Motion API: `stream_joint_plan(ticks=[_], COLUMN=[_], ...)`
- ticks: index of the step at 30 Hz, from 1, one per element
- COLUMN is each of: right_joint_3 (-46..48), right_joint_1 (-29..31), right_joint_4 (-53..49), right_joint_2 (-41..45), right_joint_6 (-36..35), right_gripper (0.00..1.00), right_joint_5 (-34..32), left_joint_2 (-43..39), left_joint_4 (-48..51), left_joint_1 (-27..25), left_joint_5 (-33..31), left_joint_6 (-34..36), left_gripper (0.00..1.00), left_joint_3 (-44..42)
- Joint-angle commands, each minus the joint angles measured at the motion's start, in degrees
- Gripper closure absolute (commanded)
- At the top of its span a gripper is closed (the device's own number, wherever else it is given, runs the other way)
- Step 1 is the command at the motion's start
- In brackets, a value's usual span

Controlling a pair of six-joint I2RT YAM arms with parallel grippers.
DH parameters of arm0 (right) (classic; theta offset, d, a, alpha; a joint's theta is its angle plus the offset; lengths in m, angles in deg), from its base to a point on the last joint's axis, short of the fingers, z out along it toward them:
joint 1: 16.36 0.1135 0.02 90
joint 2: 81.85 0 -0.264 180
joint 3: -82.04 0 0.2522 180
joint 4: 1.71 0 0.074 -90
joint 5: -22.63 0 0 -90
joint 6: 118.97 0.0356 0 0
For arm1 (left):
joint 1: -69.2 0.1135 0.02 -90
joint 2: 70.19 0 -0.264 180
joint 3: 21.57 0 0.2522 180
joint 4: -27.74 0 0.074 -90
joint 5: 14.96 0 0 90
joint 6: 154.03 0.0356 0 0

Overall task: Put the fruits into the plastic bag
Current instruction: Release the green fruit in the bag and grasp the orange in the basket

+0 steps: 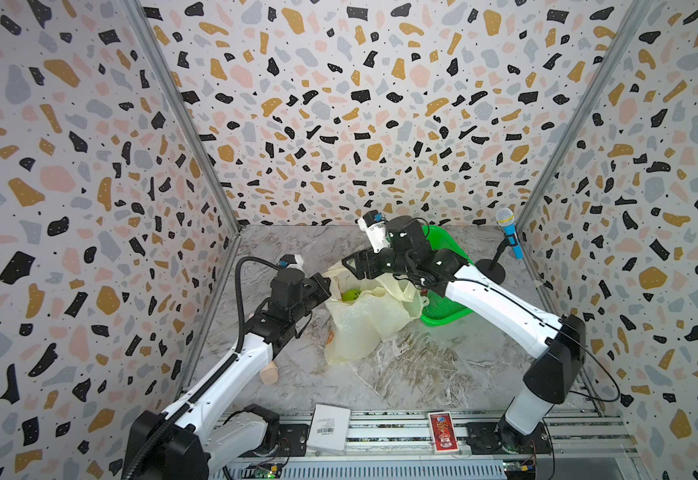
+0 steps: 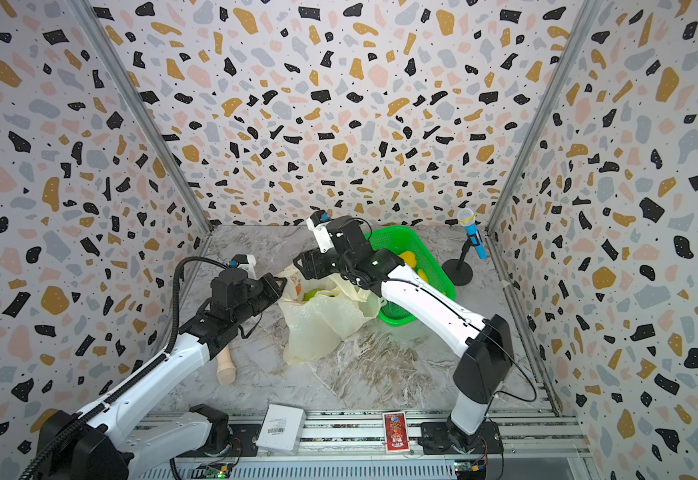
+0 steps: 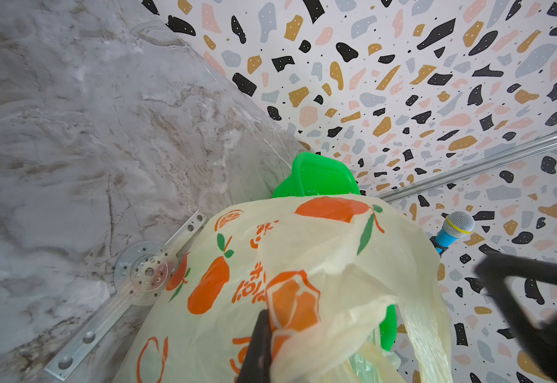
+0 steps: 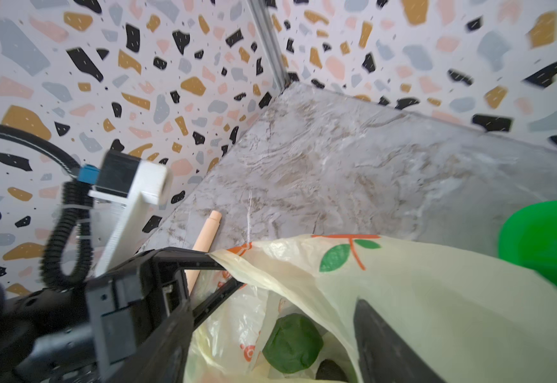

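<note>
Since the plastic bag (image 1: 364, 320) is looking thin, crinkly and limp, it is probably going to sag shut wherever its rim is left unsupported. The edge of the mouth or a loop handle is therefore seeming the sensible place to take it, not the slack belly. It is lying slumped on the marbled worktop (image 1: 422, 374) at the centre of both top views, just beside the green basket (image 2: 397, 318) to its right. Pale yellow and see-through, it is showing orange fruit prints with green leaves and orange characters.

The left claw (image 1: 324, 286) is pinching the rim of the bag's mouth and lifting it. The right claw (image 1: 349, 266) is hanging spread above the opening, gripping nothing.

A dark green fruit (image 4: 292, 345) and a blackish fruit (image 4: 332, 369) are resting inside the bag, at the lower middle of the right wrist view. Two yellow fruits (image 2: 407, 257) are sitting in the basket. They are looking small, light and smooth, likely to roll, so gripping across the middle is seeming safest.
</note>
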Motion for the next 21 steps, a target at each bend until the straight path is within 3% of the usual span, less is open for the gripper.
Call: stream_joint_plan(ticks=[1,6,8,14,21], right_joint_3=[1.7,10.72,15.01,23.36,24.67], right_joint_1=[-7.19,-25.04,-29.02,-34.66,-36.6], right_joint_4=[-0.04,-3.88,-4.18,-2.86,0.63], right_joint_2=[10.82,15.3,15.17,9.56,1.07], right_joint_6=[-0.32,8.25,9.31,12.26,15.65], right_gripper=[0.23,0.23,0.23,0.22,0.14], right_joint_5=[-6.56,-6.41,-6.16,-0.21,2.62], left_joint_2=[-0.65,-0.56,-0.37,-0.29,-0.46], left_joint_4=[-2.32,-2.92,-3.09,-2.95,-2.95], left_joint_1=[0.3,0.29,0.25,0.24,0.3], left_joint_5=[0.51,0.59,0.77,0.85,0.84], left_joint_6=[0.75,0.58,0.53,0.64,0.64], left_gripper=[1.0,1.0,1.0,1.0,1.0], left_joint_3=[0.93,0.49,0.48,0.57,0.15])
